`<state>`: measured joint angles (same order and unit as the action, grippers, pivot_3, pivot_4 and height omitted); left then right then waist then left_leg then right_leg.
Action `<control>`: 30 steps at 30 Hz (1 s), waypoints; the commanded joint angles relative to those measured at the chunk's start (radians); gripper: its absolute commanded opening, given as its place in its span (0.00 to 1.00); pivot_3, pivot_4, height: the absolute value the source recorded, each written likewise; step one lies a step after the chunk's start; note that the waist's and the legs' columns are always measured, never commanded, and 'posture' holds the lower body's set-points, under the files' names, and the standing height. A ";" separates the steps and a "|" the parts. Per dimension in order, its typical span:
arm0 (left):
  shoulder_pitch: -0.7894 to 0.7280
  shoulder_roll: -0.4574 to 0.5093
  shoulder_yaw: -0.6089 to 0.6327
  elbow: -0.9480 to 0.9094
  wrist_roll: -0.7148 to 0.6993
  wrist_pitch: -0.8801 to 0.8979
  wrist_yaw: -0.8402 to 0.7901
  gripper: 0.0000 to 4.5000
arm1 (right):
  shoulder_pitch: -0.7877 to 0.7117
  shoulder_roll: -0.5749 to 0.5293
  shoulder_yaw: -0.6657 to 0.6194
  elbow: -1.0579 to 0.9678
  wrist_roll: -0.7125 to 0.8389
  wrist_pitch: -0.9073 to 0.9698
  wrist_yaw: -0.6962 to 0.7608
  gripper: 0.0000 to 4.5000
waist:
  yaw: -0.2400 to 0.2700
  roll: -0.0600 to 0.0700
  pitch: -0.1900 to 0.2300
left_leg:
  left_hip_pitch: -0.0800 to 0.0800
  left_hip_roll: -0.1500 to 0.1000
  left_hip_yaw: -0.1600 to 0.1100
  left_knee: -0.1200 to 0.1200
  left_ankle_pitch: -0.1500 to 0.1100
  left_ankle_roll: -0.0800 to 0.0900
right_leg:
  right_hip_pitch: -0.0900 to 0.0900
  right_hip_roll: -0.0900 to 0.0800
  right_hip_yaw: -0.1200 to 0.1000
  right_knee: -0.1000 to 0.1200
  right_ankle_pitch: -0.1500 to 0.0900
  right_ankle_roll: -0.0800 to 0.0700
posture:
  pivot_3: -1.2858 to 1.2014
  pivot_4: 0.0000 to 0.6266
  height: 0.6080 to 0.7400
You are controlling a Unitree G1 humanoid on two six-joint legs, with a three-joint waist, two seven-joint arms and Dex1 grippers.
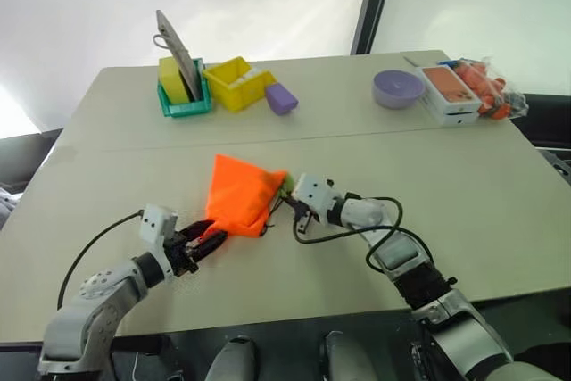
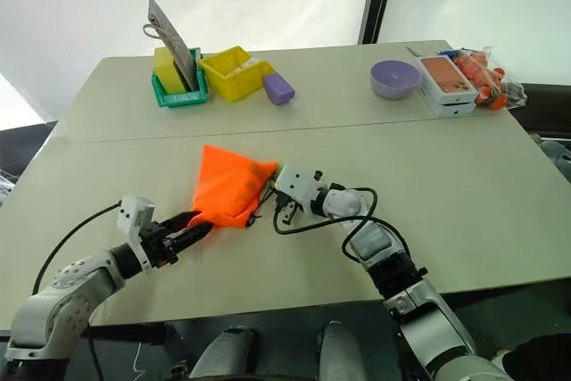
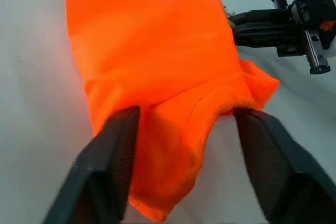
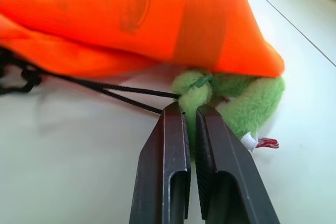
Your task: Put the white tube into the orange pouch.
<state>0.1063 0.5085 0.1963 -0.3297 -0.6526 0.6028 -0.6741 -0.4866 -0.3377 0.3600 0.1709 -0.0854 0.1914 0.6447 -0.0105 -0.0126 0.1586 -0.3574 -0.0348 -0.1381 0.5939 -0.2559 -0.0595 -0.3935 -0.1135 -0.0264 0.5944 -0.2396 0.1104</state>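
On the pale table (image 1: 500, 202), the orange pouch (image 1: 239, 192) lies near the front edge between both arms. The left gripper (image 3: 186, 145) straddles the pouch's corner with fingers about half open, apparently letting go of the fabric. The right gripper (image 4: 190, 116), fingers nearly together, presses at the green fuzzy ball (image 4: 231, 95) on the black cord (image 4: 105, 90), likely to steady the bag. The white tube's whereabouts cannot be told.

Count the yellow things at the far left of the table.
2: a yellow block standing in the green tray, and an open yellow bin just right of that tray. More may be hidden inside the bin.
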 commanded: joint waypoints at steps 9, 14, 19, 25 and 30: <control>-0.105 0.079 0.121 -0.002 -0.175 0.100 -0.028 0.96 | 0.193 -0.151 -0.261 -0.366 0.147 0.168 0.027 0.00 | 0.000 0.000 0.000 | 0.000 0.000 0.000 0.000 0.000 0.000 | 0.000 0.000 0.000 0.000 -0.001 0.001 | 0.52 0.24 1.00; -0.188 0.089 0.072 0.059 -0.135 0.083 -0.051 0.96 | 0.246 -0.136 -0.428 -0.519 0.334 0.268 0.025 0.00 | 0.001 0.000 0.000 | 0.000 0.000 0.000 0.000 0.000 0.000 | 0.000 0.000 0.000 -0.001 -0.001 0.001 | 0.52 0.24 1.00; -0.268 0.081 -0.009 0.112 -0.079 0.054 -0.093 0.96 | 0.242 -0.090 -0.527 -0.642 0.529 0.371 -0.004 0.00 | 0.001 0.000 0.001 | 0.000 0.000 0.000 0.000 0.000 0.000 | 0.000 0.000 0.000 -0.001 -0.001 0.001 | 0.52 0.24 1.00; -0.392 0.054 -0.107 0.140 -0.034 0.021 -0.152 0.96 | 0.221 -0.077 -0.526 -0.734 0.676 0.448 -0.024 0.00 | 0.001 0.000 0.001 | -0.001 0.000 0.000 0.000 0.000 0.000 | 0.000 0.000 0.000 -0.002 -0.001 0.001 | 0.52 0.24 1.00; -0.491 0.040 -0.223 0.158 0.027 -0.030 -0.254 0.98 | 0.197 -0.070 -0.484 -0.759 0.722 0.468 -0.038 0.00 | 0.001 0.000 0.001 | -0.001 0.000 0.000 0.000 0.000 0.000 | 0.000 0.000 0.000 -0.002 -0.001 0.001 | 0.52 0.24 1.00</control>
<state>-0.3543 0.5463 0.0069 -0.1640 -0.6549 0.6131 -0.8870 -0.2651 -0.4115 -0.1249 -0.5413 0.6053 0.6665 0.6121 -0.0091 -0.0128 0.1594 -0.3590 -0.0349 -0.1375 0.5941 -0.2560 -0.0594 -0.3935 -0.1137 -0.0269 0.5920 -0.2406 0.1116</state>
